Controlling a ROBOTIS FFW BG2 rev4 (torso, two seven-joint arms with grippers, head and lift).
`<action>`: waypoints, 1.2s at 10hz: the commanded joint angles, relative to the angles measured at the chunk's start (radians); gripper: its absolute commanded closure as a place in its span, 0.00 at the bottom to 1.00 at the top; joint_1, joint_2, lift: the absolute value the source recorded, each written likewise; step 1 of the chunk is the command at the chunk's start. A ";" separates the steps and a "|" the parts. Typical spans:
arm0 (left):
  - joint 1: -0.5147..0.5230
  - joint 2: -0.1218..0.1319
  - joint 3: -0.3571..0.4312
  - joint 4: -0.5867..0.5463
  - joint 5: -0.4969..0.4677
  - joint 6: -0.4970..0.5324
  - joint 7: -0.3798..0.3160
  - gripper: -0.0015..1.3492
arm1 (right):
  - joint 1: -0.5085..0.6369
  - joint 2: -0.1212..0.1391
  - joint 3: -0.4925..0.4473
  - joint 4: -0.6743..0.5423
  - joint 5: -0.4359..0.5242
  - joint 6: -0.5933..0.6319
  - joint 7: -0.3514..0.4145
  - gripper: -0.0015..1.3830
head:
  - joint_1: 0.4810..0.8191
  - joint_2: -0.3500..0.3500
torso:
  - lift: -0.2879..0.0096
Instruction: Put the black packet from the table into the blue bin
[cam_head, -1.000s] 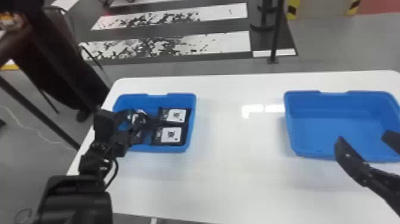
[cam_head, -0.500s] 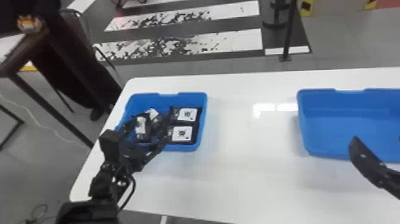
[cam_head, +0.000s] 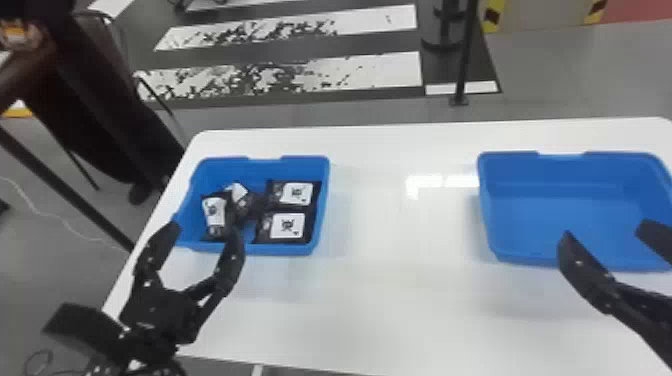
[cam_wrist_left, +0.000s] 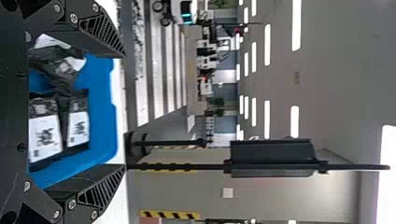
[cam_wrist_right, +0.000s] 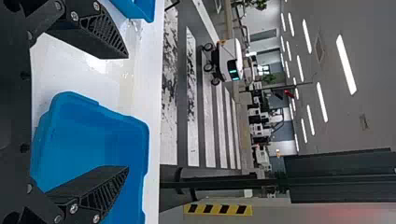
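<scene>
In the head view my left gripper (cam_head: 204, 235) stands open at the near wall of the left blue bin (cam_head: 324, 200), nothing between its fingers. That bin holds several black packets with white labels, among them a tilted one (cam_head: 215, 212) at the left and a flat one (cam_head: 287, 226) at the right. The left wrist view has the open left gripper (cam_wrist_left: 122, 111) with packets (cam_wrist_left: 45, 136) in the bin beyond. My right gripper (cam_head: 607, 234) is open at the near side of the right blue bin (cam_head: 555, 215); the right wrist view has this gripper (cam_wrist_right: 127, 113) too.
Both bins stand on a white table (cam_head: 385, 280), with a wide stretch of tabletop between them. A dark post (cam_head: 465, 55) rises from the floor behind the table.
The left gripper, earlier over the left bin, has drawn back toward the near edge and its fingers now show spread. The tilted packet has come into sight. The head view has shifted leftward.
</scene>
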 joint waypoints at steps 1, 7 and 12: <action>0.071 -0.003 -0.024 -0.077 0.043 -0.058 0.031 0.15 | 0.000 0.001 -0.001 -0.007 0.001 0.000 0.001 0.12 | 0.63 0.77 | 0.60; 0.118 -0.003 -0.058 -0.116 0.063 -0.083 0.076 0.15 | 0.000 0.011 -0.001 -0.044 0.036 -0.025 0.010 0.12 | 0.63 0.76 | 0.60; 0.111 -0.003 -0.080 -0.119 0.075 -0.088 0.085 0.16 | 0.020 0.010 -0.025 -0.110 0.048 -0.047 0.018 0.12 | 0.63 0.73 | 0.60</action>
